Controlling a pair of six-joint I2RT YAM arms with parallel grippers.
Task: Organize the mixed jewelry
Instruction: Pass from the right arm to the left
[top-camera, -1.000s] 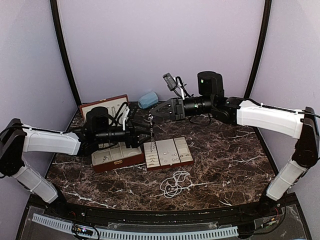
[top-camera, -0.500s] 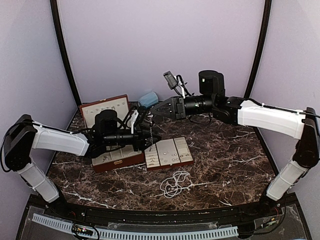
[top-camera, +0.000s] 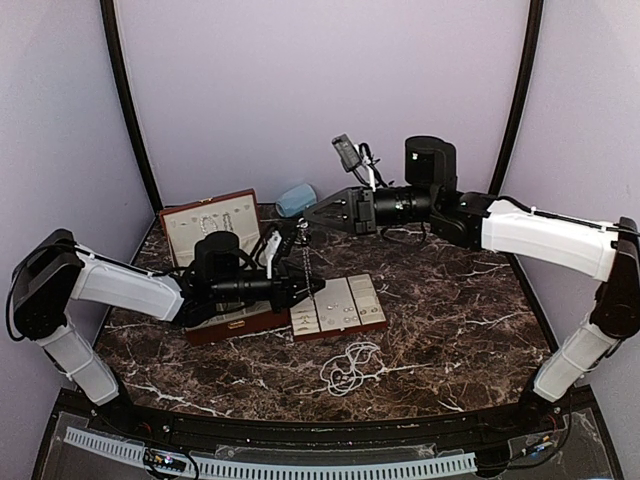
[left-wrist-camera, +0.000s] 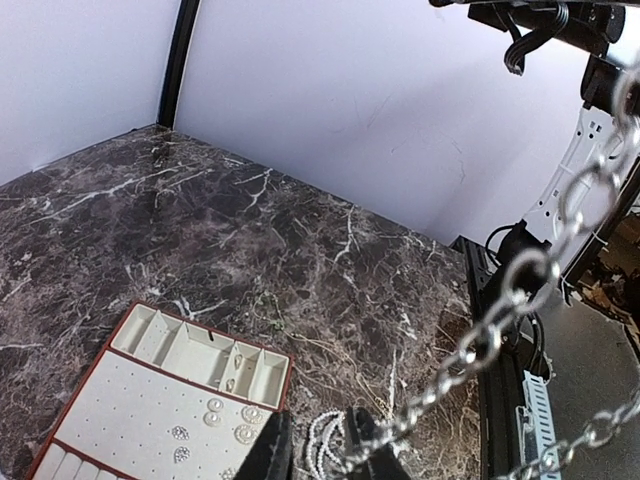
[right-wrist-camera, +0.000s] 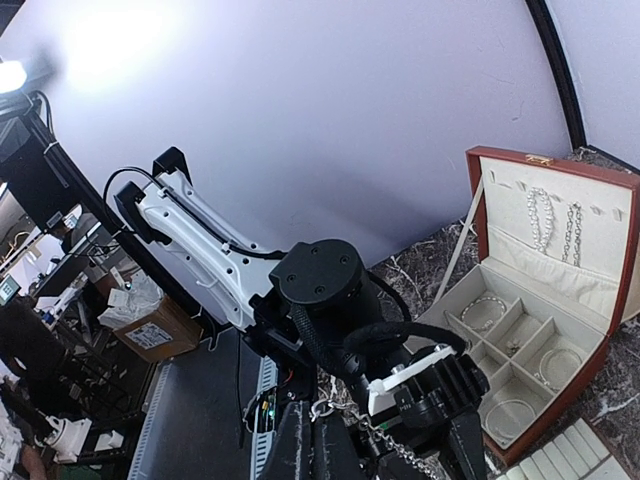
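Observation:
A silver chain (top-camera: 303, 255) hangs straight down from my right gripper (top-camera: 305, 222), which is shut on its top end; in the right wrist view the fingers (right-wrist-camera: 300, 445) sit pressed together with the chain (right-wrist-camera: 381, 436) trailing from their tips. My left gripper (top-camera: 302, 290) is at the chain's lower part. In the left wrist view the chain (left-wrist-camera: 520, 275) runs diagonally down to the right finger (left-wrist-camera: 365, 445), and a narrow gap still shows between the jaws. A pearl strand (top-camera: 348, 366) lies coiled on the table, and shows as a pearl strand (left-wrist-camera: 321, 444) through that gap.
The reddish-brown case (top-camera: 210, 222) stands open at the back left with bangles and strands inside (right-wrist-camera: 545, 300). One cream tray lies to the right of it. A pale blue object (top-camera: 294, 200) sits by the back wall.
My left gripper has moved right to the hanging chain and its jaws have narrowed. The right gripper has shifted slightly right, still holding the chain.

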